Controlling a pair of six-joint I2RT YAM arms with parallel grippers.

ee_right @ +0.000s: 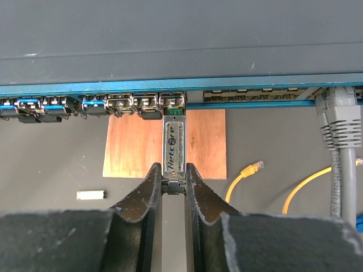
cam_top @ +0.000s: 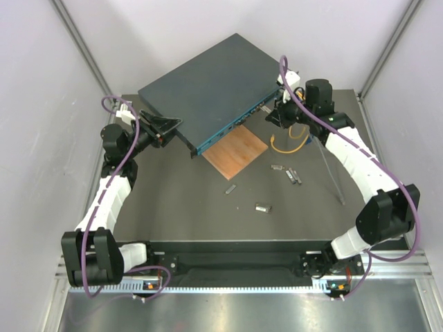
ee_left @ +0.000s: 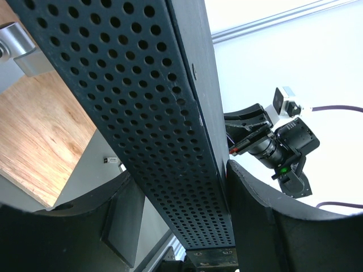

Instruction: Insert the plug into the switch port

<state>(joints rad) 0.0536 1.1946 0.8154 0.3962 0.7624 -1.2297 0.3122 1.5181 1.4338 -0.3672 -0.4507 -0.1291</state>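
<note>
The plug had its tip at a port in the switch front, far right on the table, seemingly not seated. The right gripper pinched its tail; the left gripper clamped the switch's left end. Best push straight along the port, switch braced.

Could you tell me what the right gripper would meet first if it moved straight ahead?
The plug in the right gripper would first meet the port in the switch; the tip seems at its mouth, but depth is unclear.
</note>
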